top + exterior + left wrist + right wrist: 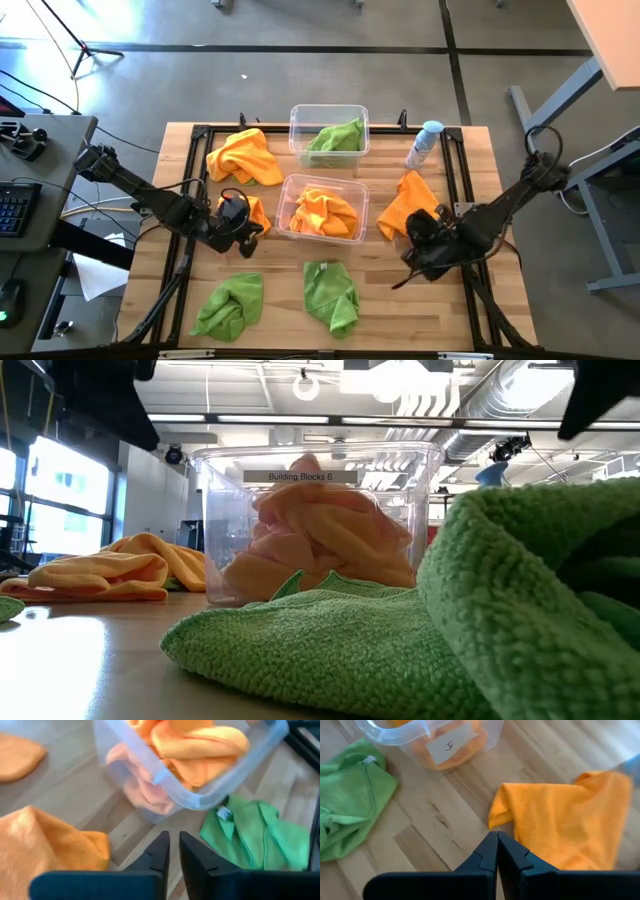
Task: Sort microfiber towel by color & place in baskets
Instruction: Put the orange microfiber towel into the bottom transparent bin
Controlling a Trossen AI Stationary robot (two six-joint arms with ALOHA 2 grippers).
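The near tub (287, 222) holds orange towels (325, 212), and the far tub (298, 118) holds a green towel (335, 137). Loose orange towels (405, 200) lie at the far left (243, 157), beside my left gripper (256, 208) and beside my right gripper. Two green towels (230, 305) (330, 295) lie near the front edge. My left gripper (172, 851) hovers over bare wood between an orange towel (45, 847) and the near tub (200, 795), fingers almost together and empty. My right gripper (496, 845) is shut and empty, next to the orange towel's (565, 820) edge.
A pale spray bottle (423, 145) stands by the far right of the table. A black frame (200, 135) runs around the table top. In the low view a green towel (330, 640) fills the foreground before the near tub (225, 510). Bare wood shows between the green towels and the near tub.
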